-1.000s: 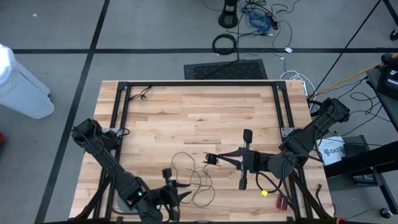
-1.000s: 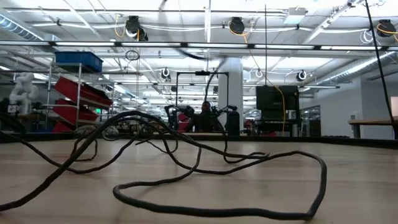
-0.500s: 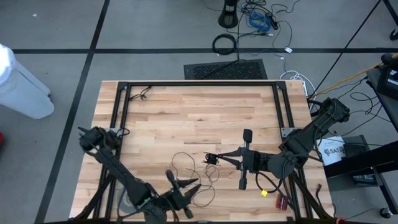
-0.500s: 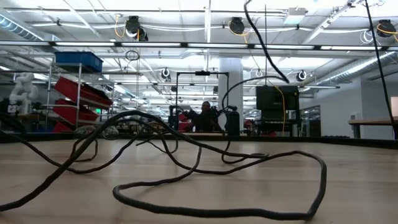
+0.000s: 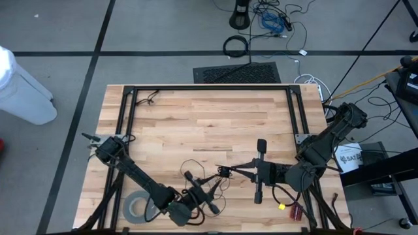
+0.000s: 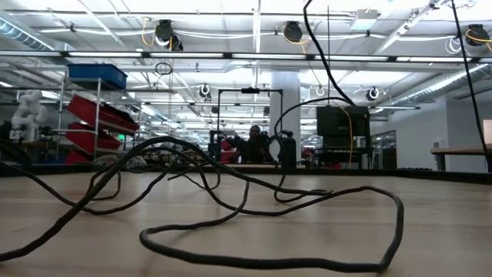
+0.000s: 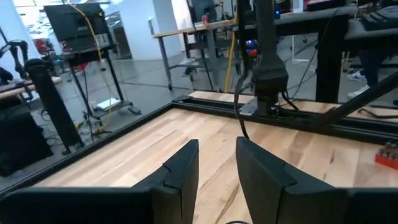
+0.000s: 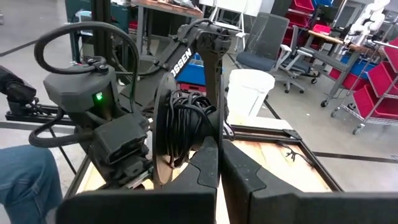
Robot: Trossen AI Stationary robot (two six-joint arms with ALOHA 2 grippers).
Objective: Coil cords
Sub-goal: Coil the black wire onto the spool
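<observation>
Tape roll (image 5: pixel 136 207): wide, grey and ring-shaped. It lies flat behind your left gripper, beside that arm, and is not part of the job.
Left gripper (image 5: pixel 204 194): well above the table (image 5: pixel 196 117). Its fingers stand partly apart with a narrow gap, and nothing shows between them.
Wire (image 5: pixel 189 166): very thin, dark and limp. It lies in loose, overlapping loops on the pale wood, right under and just ahead of your left gripper. The tangle has no single long axis. Its slack lies around and under the left gripper and runs toward the disc at the right one.
Disc (image 5: pixel 224 172): small, round, black and rigid, with turns of wire already bunched against its face. It sits at the tips of your right gripper, just beyond the left gripper's fingertips.
Right gripper (image 5: pixel 230 171): shut tight, apparently pinching the disc by its rim. It points toward the left gripper.
Key relation: the loose wire lies nearer your left gripper, so judge that arm the one to gather slack toward the disc.
Handling: expect the wire to snag where the loops cross.
</observation>
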